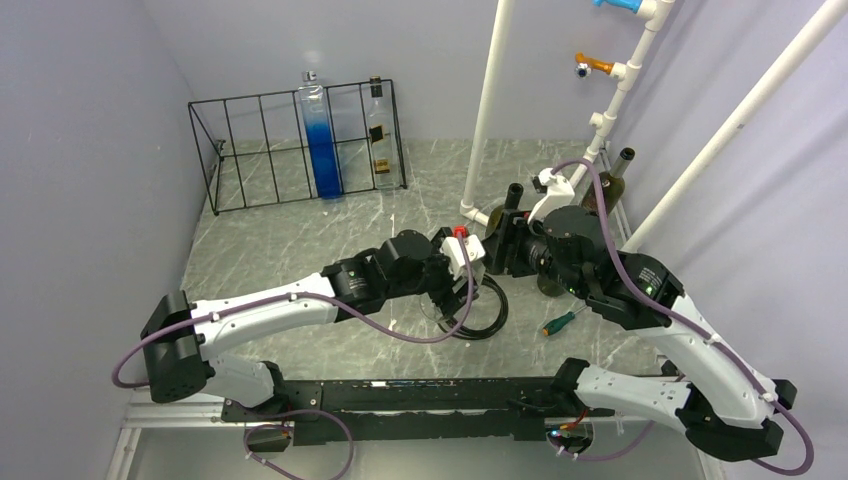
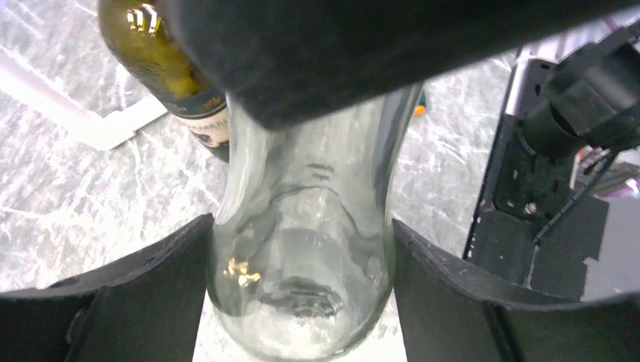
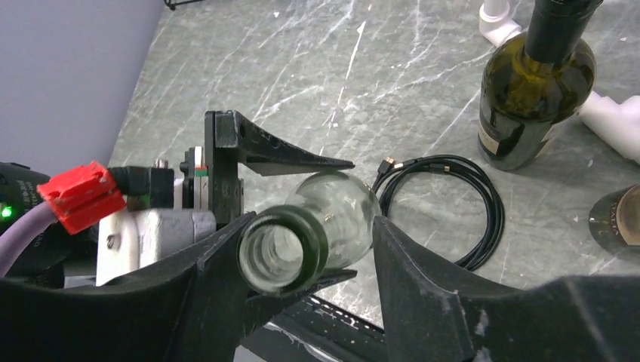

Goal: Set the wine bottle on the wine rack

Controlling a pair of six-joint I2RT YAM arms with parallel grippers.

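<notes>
— Near the middle of the table [image 1: 290, 250], between the two wrists, what is depicted?

— A clear glass wine bottle [image 3: 336, 207] is shown held at a tilt, mouth end raised, and open-mouthed, with a faint green tint at its thick lip. Its body is clamped by the left gripper [image 2: 302, 226], both black fingers [image 2: 151, 279] being pressed against the glass. Its neck is flanked by the right gripper [image 3: 313, 226], whose fingers are set apart: the lip is met by one, while a gap is left at the other.

— And the wine rack?

— The wine rack [image 1: 265, 150] is seen well apart from the bottle, at the far left of the table. A blue-filled bottle [image 1: 322, 140] and a clear labelled bottle [image 1: 378, 130] are stood in it.

— What is obscured?

— From above, the held bottle is almost wholly covered by the wrists. In the left wrist view its neck is masked by a blurred dark shape. The bottle looks empty. Behind it, a dark green wine bottle [image 3: 532, 83] is cropped at the neck, and in the right wrist view a coiled black cable [image 3: 460, 204] is partly hidden by a finger.
</notes>
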